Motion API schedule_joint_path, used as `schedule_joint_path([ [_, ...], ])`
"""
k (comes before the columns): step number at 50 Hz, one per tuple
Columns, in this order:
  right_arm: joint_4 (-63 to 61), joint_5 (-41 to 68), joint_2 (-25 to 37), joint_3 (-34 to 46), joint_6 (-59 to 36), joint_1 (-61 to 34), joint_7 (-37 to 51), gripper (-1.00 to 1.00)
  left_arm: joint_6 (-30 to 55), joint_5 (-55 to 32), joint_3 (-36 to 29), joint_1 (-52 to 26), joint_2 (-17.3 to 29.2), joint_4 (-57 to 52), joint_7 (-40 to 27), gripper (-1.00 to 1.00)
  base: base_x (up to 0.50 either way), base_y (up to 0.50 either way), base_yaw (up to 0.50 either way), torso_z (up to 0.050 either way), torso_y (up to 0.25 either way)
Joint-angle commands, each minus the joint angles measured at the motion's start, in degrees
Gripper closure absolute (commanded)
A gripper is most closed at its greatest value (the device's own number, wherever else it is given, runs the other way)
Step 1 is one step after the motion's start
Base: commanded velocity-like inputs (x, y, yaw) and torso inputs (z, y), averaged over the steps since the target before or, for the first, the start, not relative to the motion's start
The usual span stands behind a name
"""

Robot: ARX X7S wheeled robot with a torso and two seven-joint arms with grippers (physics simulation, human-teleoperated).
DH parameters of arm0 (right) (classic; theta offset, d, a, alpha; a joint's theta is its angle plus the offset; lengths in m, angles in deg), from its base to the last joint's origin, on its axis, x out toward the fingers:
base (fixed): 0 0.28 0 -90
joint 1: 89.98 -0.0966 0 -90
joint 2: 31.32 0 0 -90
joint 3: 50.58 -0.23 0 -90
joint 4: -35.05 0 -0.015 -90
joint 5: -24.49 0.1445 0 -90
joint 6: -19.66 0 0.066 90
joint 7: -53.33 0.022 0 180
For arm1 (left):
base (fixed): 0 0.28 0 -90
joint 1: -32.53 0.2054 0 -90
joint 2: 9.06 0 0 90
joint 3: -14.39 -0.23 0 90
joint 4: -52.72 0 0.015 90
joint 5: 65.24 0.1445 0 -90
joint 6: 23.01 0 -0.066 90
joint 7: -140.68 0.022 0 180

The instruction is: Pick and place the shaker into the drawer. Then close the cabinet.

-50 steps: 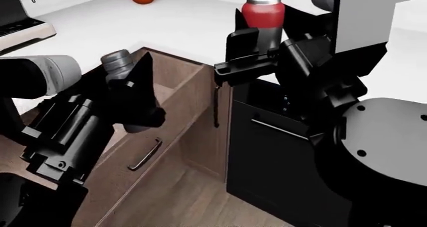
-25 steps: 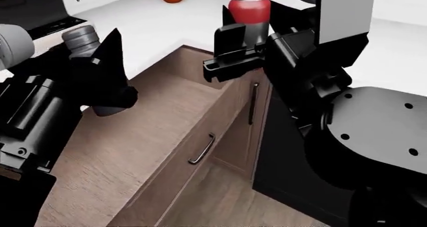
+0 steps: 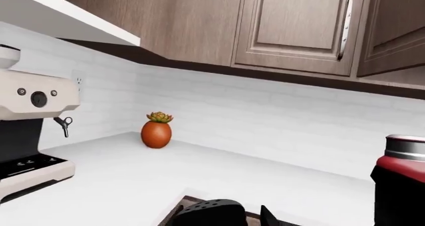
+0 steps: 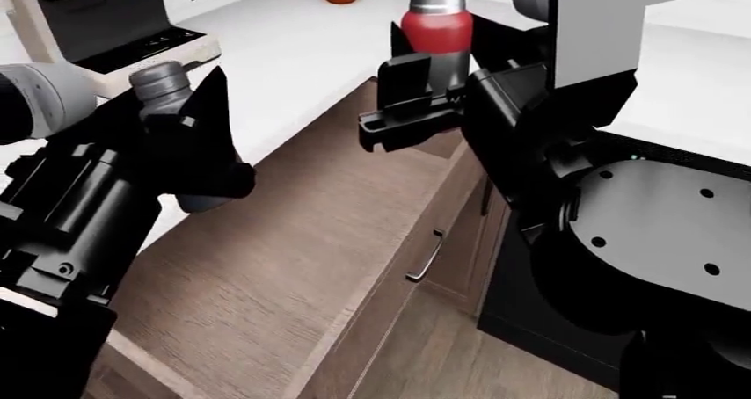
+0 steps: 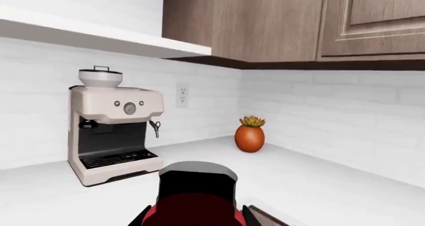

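While the white countertop (image 4: 294, 56) runs along the back of the scene, the brown wood-grain drawer (image 4: 294, 267) is seen pulled out wide below its edge, its dark curved bar handle (image 4: 424, 258) on the flat front. Beside the drawer, on its right, a black appliance front (image 4: 540, 320) is seen. A cream espresso machine (image 5: 113, 126) is set on the countertop, well apart from the drawer at the left. The red shaker (image 4: 438, 25) with its grey cap is held upright above the drawer's far right corner, clamped between the fingers of the right gripper (image 4: 411, 96). The left gripper (image 4: 193, 166) is held over the drawer's left side, holding a dark grey shaker between its fingers; whether its jaws are wide or narrow cannot be told. A small orange pot (image 3: 156, 134) with a succulent is seen by the white tiled wall (image 3: 265, 116), far behind the drawer.
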Motion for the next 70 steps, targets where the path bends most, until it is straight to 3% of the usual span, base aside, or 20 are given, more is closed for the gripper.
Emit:
schedule_joint_path([
  [1,0.2,0.6,0.4,0.3,-0.2,-0.2,0.0,1.00,-0.3,6.4,-2.7,0.2,-1.3,2.0,4.3,1.00,0.00,0.00,0.00,0.000,0.000],
  [8,-0.6,5.2,0.5,-0.9,-1.8,-2.0,4.0,1.00,-4.1,30.0,-18.3,-2.7,-0.3,16.4,18.1,1.00,0.00,0.00,0.00,0.000,0.000],
  [14,-1.2,7.8,1.1,-1.6,-2.4,-2.5,6.5,1.00,-5.3,40.8,-31.5,-9.6,2.0,31.9,27.1,1.00,0.00,0.00,0.00,0.000,0.000],
  [27,-1.9,8.9,1.9,-1.8,-1.6,-1.7,7.6,1.00,-11.2,55.3,-53.0,-14.4,5.1,47.5,40.7,1.00,0.00,0.00,0.00,0.000,0.001],
  [38,-2.5,8.8,2.7,-1.7,-0.8,-0.6,7.5,1.00,-14.1,58.5,-59.2,-10.4,7.0,52.0,44.1,1.00,0.00,0.00,0.00,0.000,0.000],
  [45,-2.4,8.4,3.0,-1.3,-0.5,-0.4,7.3,1.00,-14.4,58.4,-59.4,-8.7,7.4,53.0,43.9,1.00,0.00,0.00,0.00,0.001,0.000],
  [46,-2.2,8.3,3.0,-1.2,-0.5,-0.6,7.2,1.00,-14.1,58.1,-59.2,-8.4,7.6,52.5,43.8,-1.00,0.00,0.00,0.00,0.000,0.000],
  [61,4.8,0.3,5.1,4.4,-1.1,-7.3,-1.2,1.00,-4.2,47.6,-43.2,-12.7,16.4,24.0,34.0,-1.00,0.00,0.00,0.00,0.000,0.001],
  [65,7.8,-2.9,6.0,8.2,-1.5,-8.9,-5.7,1.00,-0.2,42.3,-33.8,-14.8,17.9,16.9,28.9,-1.00,0.00,0.00,0.00,0.000,0.000],
  [70,17.1,-11.7,7.1,18.8,0.2,-14.5,-18.7,1.00,7.0,31.2,-17.4,-15.0,18.8,6.8,18.9,-1.00,0.00,0.00,0.00,0.000,0.000],
])
